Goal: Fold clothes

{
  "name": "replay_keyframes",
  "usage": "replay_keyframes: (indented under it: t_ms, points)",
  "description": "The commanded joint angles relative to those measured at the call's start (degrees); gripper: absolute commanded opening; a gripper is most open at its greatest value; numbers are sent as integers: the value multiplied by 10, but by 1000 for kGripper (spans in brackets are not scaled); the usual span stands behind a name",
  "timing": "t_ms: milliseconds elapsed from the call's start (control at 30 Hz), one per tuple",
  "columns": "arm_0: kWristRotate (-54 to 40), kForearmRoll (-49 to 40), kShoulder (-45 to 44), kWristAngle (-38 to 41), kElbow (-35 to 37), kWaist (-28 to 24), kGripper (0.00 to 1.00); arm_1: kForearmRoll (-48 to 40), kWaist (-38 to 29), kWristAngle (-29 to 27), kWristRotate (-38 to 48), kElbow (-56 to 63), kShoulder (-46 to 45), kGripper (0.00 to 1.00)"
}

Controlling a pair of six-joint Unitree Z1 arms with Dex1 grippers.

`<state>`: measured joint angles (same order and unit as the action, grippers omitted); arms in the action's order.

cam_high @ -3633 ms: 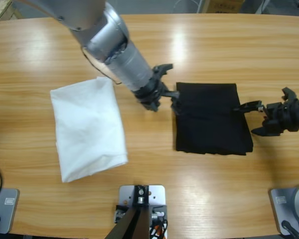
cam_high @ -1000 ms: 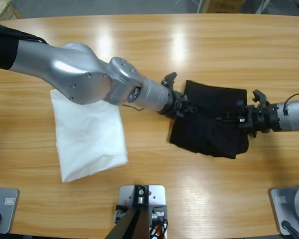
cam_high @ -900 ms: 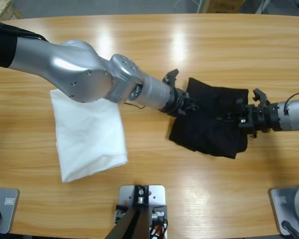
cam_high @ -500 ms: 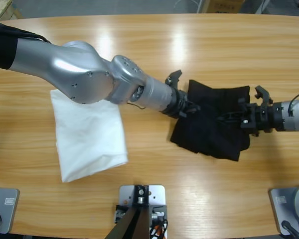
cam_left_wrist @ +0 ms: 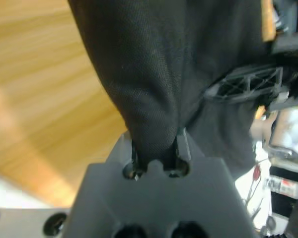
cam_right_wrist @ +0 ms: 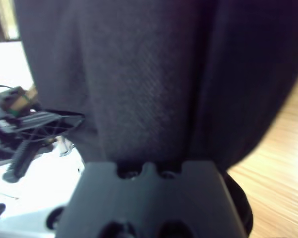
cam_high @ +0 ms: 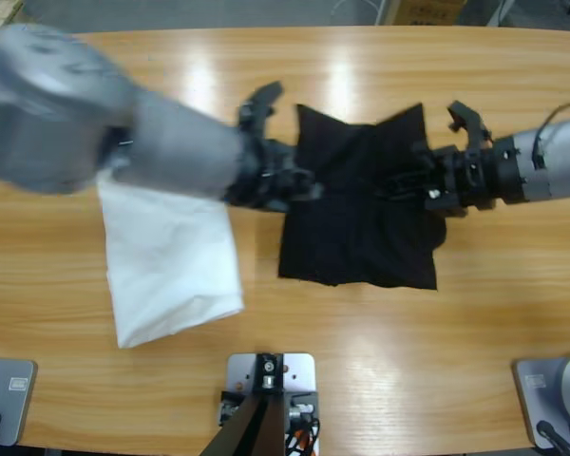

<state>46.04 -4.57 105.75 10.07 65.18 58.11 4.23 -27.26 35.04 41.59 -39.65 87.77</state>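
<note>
Right of the folded white garment (cam_high: 169, 249), the black polo shirt (cam_high: 361, 204) hangs lifted between both arms: left gripper (cam_high: 299, 182) clamps its left side, right gripper (cam_high: 408, 182) its right side, cloth spanning crosswise above the table (cam_high: 361, 370).

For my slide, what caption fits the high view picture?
Two robot arms lift a black shirt between them, left hand and right hand gripping it, beside a folded white garment on the wooden table.
</note>
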Motion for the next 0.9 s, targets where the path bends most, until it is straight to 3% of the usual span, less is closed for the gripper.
replay_keyframes:
  t_ms: [33,233,400,700,900]
  points:
    - [21,-55,-175,-77,-153,2,0,43,-125,-33,41,-154,86,0]
    - [34,-98,-299,-120,-246,-3,0,70,-242,-52,68,-268,172,0]
    - [41,-110,-386,-123,-337,-41,0,121,-274,-57,66,-387,243,0]
    - [26,-2,-363,-88,-437,-126,0,149,-278,-57,60,-469,334,0]
    - [21,33,-330,-82,-450,-153,0,155,-278,-55,48,-476,362,0]
